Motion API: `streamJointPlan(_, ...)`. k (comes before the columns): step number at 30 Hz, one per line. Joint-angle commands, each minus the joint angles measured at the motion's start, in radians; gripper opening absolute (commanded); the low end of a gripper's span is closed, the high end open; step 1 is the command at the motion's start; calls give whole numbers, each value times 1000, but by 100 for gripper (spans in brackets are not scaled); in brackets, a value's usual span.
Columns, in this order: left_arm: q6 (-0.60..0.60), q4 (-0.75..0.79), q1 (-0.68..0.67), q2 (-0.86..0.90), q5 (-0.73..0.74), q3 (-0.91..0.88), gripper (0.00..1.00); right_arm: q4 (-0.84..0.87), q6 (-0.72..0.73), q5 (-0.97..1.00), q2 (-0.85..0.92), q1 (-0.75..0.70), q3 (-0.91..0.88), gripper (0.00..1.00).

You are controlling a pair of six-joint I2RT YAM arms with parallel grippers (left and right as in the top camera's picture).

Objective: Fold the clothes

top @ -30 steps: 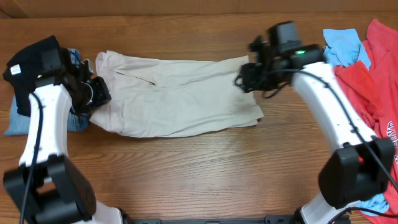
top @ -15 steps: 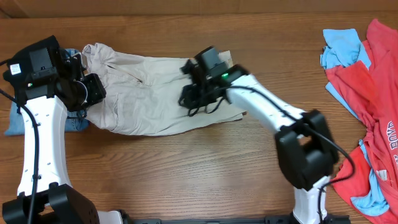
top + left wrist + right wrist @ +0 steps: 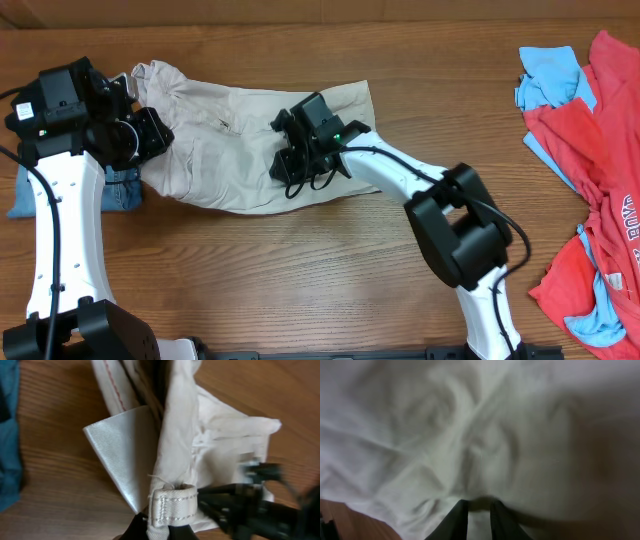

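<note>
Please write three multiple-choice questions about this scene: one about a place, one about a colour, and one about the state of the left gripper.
1. Where does the red and blue pile lie on the table?
A) the right end
B) the middle
C) the left end

2. What colour are the trousers?
A) black
B) beige
C) green

3. The left gripper is
A) open in the air
B) shut on the red and blue pile
C) shut on the trousers

Answers:
1 A, the overhead view shows it at the right edge.
2 B, the cloth is pale beige in every view.
3 C, its wrist view shows it clamped on the beige cloth.
</note>
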Motion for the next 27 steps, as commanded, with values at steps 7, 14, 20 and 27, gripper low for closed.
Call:
streamJointPlan(7, -68, 21, -9, -21, 94, 43, 4, 14, 5, -67, 45, 65, -4, 21)
streamJointPlan(14, -107, 42, -62, -21, 155, 43, 4, 6, 5, -58, 44, 66, -3, 27)
streamJointPlan(20, -99, 7, -107, -21, 117, 43, 4, -72, 5, 50, -8, 10, 26, 36)
streamJointPlan(27, -82, -14, -160, -21, 114, 43, 4, -232, 39, 240, -135, -151, 63, 38)
